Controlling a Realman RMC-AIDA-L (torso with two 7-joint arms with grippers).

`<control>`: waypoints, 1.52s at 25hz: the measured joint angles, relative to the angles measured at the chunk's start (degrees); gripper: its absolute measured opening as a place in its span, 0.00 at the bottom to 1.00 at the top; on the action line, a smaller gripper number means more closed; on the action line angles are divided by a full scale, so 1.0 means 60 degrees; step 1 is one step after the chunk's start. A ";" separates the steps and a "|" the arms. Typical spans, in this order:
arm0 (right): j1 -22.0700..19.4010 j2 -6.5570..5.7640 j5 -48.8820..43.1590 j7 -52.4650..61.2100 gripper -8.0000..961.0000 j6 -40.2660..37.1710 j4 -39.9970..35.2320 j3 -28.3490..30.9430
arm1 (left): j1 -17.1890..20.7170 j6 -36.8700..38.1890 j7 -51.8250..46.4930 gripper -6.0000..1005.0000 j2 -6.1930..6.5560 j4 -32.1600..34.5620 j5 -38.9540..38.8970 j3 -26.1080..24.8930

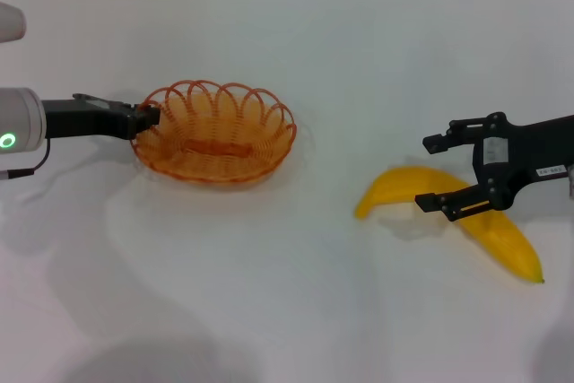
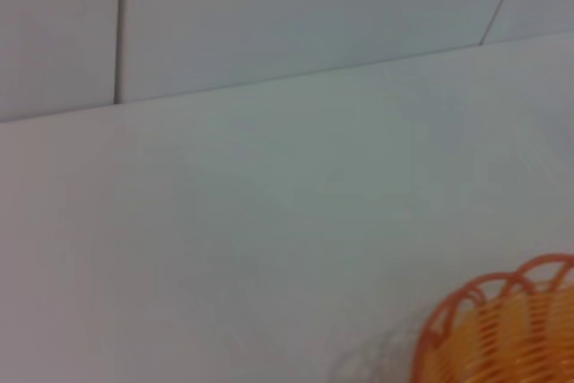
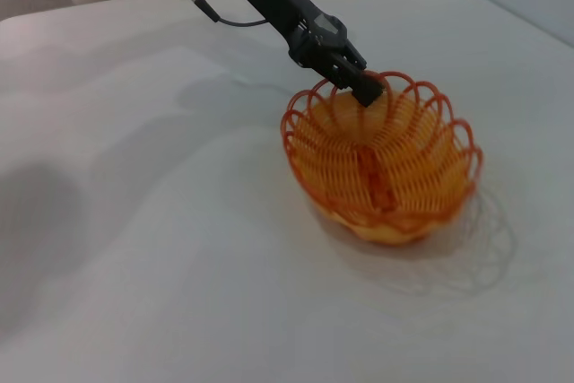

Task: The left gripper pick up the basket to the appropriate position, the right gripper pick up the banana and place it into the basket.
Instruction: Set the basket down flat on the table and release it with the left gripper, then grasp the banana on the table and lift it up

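White table (image 1: 296, 311), wall panels along the far edge. The basket (image 1: 215, 132) sits left of centre, open side up, nothing in it. The left gripper (image 1: 143, 117) comes in from 9 o'clock of the basket, arm level, its fingers pinched together on the basket rim at that side; the right wrist view confirms the black fingertips (image 3: 366, 89) clamped over one of the wire loops, one inside and one outside the rim. The left wrist view catches only a corner of the scalloped rim (image 2: 502, 329). The banana (image 1: 457, 217) lies flat on the table at roughly 4 o'clock from the basket, well apart from it, curve arching away from me. The right gripper (image 1: 439, 172) reaches in from 3 o'clock, jaws spread wide, the nearer finger across the banana's middle, the farther finger off beyond it.
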 joint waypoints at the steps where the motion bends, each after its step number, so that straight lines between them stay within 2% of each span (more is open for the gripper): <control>1: 0.0000 0.0000 0.0000 0.0000 0.92 0.0000 0.0000 0.0000 | -0.0001 -0.0001 0.0013 0.19 0.0003 -0.0001 0.0000 0.0001; 5: 0.0003 0.0000 0.0000 0.0003 0.92 0.0000 0.0076 0.0000 | -0.0008 -0.0018 0.0201 0.23 -0.0001 -0.0001 -0.0051 -0.0005; 16: 0.0029 0.0001 -0.0030 0.0005 0.91 -0.0001 0.0108 -0.0015 | 0.0044 -0.0274 0.0915 0.46 -0.0080 0.0064 -0.0434 -0.0070; 21: 0.0030 0.0000 -0.0030 0.0004 0.91 0.0000 0.0119 0.0007 | 0.0282 -0.0316 0.2417 0.68 -0.0123 0.0079 -0.1534 -0.0059; 23: 0.0031 0.0000 -0.0030 0.0004 0.91 0.0000 0.0122 0.0014 | 0.0515 -0.0277 0.3432 0.75 -0.0142 0.0050 -0.2478 -0.0025; 27: 0.0031 0.0000 -0.0029 0.0003 0.91 0.0000 0.0163 0.0030 | 0.0751 -0.0016 0.4270 0.89 -0.0148 0.0029 -0.3284 -0.0011; 32: 0.0031 0.0000 -0.0029 -0.0011 0.91 0.0000 0.0199 0.0049 | 0.1307 0.1269 0.5491 0.89 -0.0153 0.0038 -0.4370 -0.0003; 33: 0.0031 0.0001 -0.0028 -0.0014 0.91 0.0000 0.0199 0.0058 | 0.1508 0.1703 0.5588 0.89 -0.0129 0.0079 -0.4422 0.0000; 38: 0.0061 0.0022 -0.0026 -0.0003 0.91 0.0002 0.0199 0.0054 | 0.1948 0.1998 0.5593 0.89 -0.0084 0.0243 -0.4010 0.0008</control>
